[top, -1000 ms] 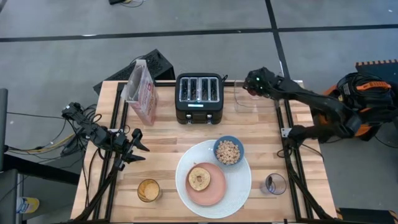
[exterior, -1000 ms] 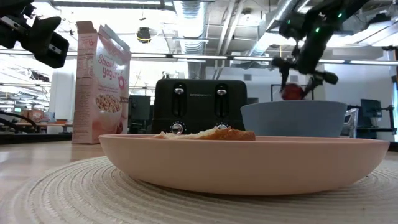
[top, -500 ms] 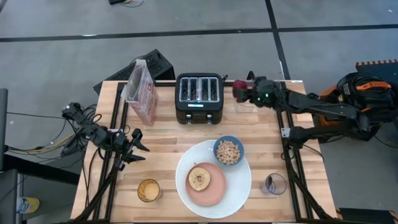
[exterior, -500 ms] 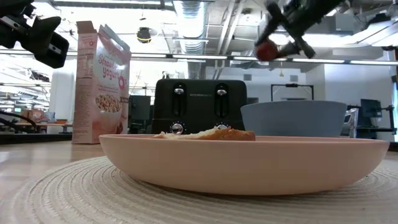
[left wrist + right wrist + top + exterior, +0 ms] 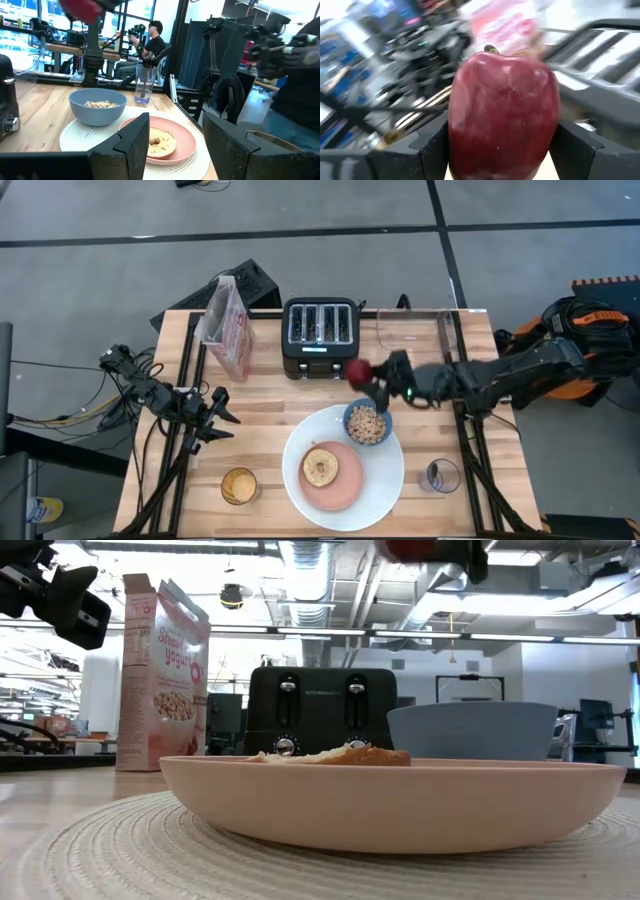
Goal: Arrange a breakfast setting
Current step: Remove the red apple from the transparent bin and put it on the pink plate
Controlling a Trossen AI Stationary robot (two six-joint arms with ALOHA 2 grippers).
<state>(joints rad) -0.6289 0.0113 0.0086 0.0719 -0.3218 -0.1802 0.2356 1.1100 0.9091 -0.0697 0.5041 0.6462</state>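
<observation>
- High view: The small red fruit (image 5: 360,369) is now carried well in from the far right corner of the table (image 5: 270,395), where it was seen a second ago beside the clear container (image 5: 415,330). It is pinched in the right gripper (image 5: 372,375), just in front of the toaster (image 5: 320,335) and just beyond the small blue bowl (image 5: 368,423). The right arm is stretched leftward from its base across the right side of the table. By this shift the fruit is judged to be on its way to the setting, not yet placed. The toasted bagel half (image 5: 321,468) lies on the smaller pink plate (image 5: 345,488), which sits on the large round white placemat (image 5: 385,480). The left gripper (image 5: 215,418) is held at the left edge, part-spread and empty.
- Low view: The fruit is seen only as a red patch at the top edge, higher than half a second ago, well above the bowl.
- Left wrist view: The fruit and the right gripper are seen blurred above and beyond the bowl; between the left arm's own fingers (image 5: 132,142) a gap is seen and nothing is gripped.
- Right wrist view: The fruit (image 5: 504,112) is clamped between the two dark fingers (image 5: 427,145), stem upward, with the cereal box (image 5: 507,22) blurred beyond.
</observation>
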